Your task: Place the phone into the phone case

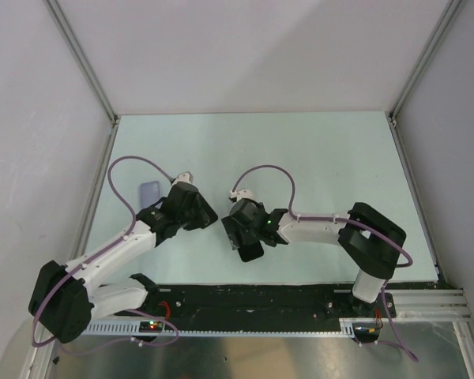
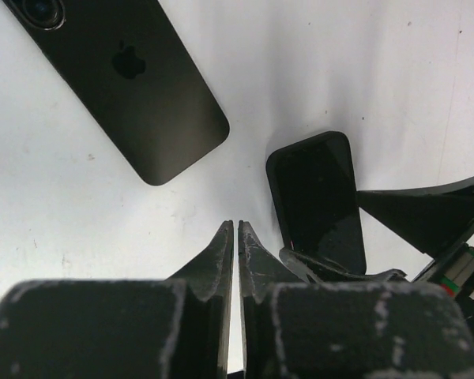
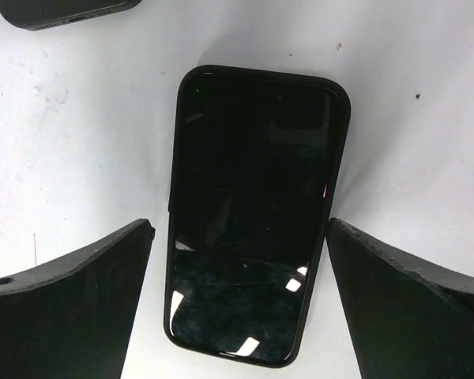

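A black phone with its glossy black screen face up lies flat on the white table. My right gripper (image 3: 238, 225) is open, with one finger on either side of it and not touching. A dark grey phone (image 2: 126, 79) lies face down with its logo and camera up, beyond and to the left of my left gripper (image 2: 236, 225). That gripper is shut and empty above bare table. The black phone lies just to its right. The grey phone's edge (image 3: 63, 9) also shows in the right wrist view. From above, both grippers (image 1: 205, 215) (image 1: 245, 237) stand close together.
A small pale lilac flat rectangle (image 1: 148, 191) lies on the table left of my left gripper. Grey walls with metal rails (image 1: 95, 95) close in the table on the left, back and right. The arm bases stand along the near edge.
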{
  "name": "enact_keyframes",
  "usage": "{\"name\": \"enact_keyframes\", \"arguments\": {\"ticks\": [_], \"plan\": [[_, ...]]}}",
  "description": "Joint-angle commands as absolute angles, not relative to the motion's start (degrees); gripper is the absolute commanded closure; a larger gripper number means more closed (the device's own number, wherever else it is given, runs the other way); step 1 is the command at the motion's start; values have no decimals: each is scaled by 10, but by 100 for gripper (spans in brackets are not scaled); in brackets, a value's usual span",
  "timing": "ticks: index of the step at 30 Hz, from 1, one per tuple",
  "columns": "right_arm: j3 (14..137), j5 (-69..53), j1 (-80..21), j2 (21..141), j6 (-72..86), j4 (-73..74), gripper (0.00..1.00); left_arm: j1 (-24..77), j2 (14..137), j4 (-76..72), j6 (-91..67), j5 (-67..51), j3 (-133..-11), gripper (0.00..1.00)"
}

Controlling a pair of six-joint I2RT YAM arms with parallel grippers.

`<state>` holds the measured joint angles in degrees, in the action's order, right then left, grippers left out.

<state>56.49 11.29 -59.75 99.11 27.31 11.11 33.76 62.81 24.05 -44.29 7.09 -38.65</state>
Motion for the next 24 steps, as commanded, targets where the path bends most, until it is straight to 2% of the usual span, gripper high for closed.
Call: {"name": "enact_keyframes", "arguments": {"ticks": [1,8,15,24], "plan": [[610,171,-618,1014,253,148,2,330,613,245,-421,60,-383,91],[640,231,-642,1059,267,210,9,322,614,245,-418,57,-384,91],[625,274,-589,1057,268,223,31,310,610,255,-404,45,-390,90],[622,233,-411,1032,191,158,31,297,617,267,-395,40,-397,90]]}}
